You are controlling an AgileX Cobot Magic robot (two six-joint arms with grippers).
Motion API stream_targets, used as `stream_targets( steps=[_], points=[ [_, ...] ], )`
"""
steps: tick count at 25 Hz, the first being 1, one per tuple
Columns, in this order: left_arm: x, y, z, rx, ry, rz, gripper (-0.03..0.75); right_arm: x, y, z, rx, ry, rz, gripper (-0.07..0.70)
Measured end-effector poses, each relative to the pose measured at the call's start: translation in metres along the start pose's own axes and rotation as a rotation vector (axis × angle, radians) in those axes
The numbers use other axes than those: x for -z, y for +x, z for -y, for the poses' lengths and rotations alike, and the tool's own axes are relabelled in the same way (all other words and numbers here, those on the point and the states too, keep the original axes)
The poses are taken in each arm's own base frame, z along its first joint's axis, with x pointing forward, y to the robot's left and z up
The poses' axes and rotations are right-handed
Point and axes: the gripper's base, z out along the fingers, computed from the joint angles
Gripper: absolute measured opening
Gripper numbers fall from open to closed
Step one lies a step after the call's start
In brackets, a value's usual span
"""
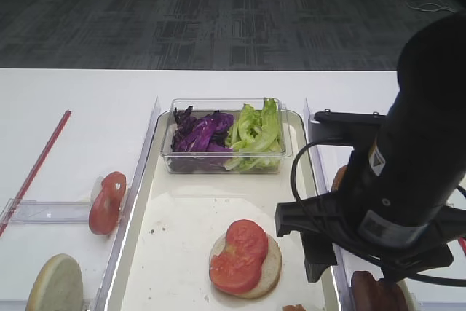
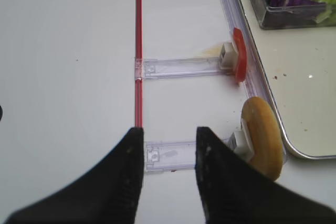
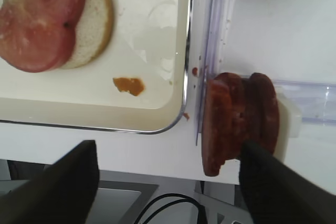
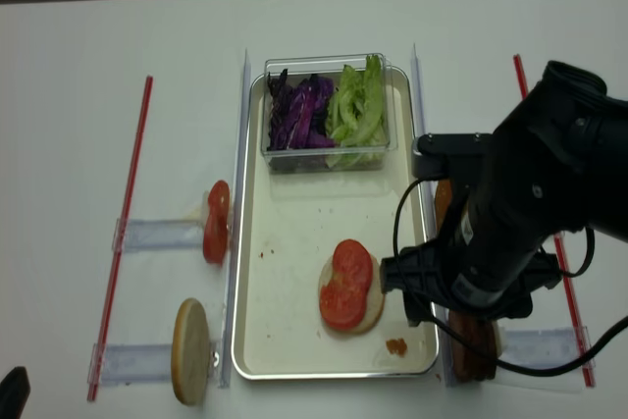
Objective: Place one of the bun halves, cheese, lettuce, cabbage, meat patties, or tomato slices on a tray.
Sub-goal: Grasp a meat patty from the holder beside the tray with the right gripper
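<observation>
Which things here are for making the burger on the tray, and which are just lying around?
For the job:
tray
bun halves
tomato slices
meat patties
lettuce
cabbage
right hand
clear plastic box

Just lying around:
red strip
orange smear

Colour survey: food items and tray

Cream-white tray (image 1: 182, 253) with shiny rim; bright red tomato slices (image 1: 239, 256) on a pale-faced, tan-edged bun half (image 1: 271, 271); dark purple cabbage (image 1: 200, 132); light green lettuce (image 1: 256, 130); reddish-brown meat patties (image 3: 239, 119); white bench (image 1: 73, 114).
</observation>
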Motion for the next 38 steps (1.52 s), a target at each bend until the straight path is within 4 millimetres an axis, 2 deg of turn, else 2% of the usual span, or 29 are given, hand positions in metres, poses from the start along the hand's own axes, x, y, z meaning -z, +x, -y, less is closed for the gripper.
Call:
stream_targets(
  steps=[9,19,28,38],
  points=[
    [0.000,0.000,0.000,0.000,0.000,0.000,0.234,-0.007,0.005,0.003,-0.029,-0.002,-0.026,0.561],
    [0.000,0.000,0.000,0.000,0.000,0.000,0.225,-0.008,0.003,-0.001,-0.052,-0.047,-0.005,0.561],
    [0.000,0.000,0.000,0.000,0.000,0.000,0.225,-0.008,0.003,0.003,-0.051,-0.006,-0.001,0.561],
    [0.000,0.000,0.000,0.000,0.000,0.000,0.225,-0.017,0.000,-0.001,-0.066,-0.023,-0.013,0.561]
  ],
)
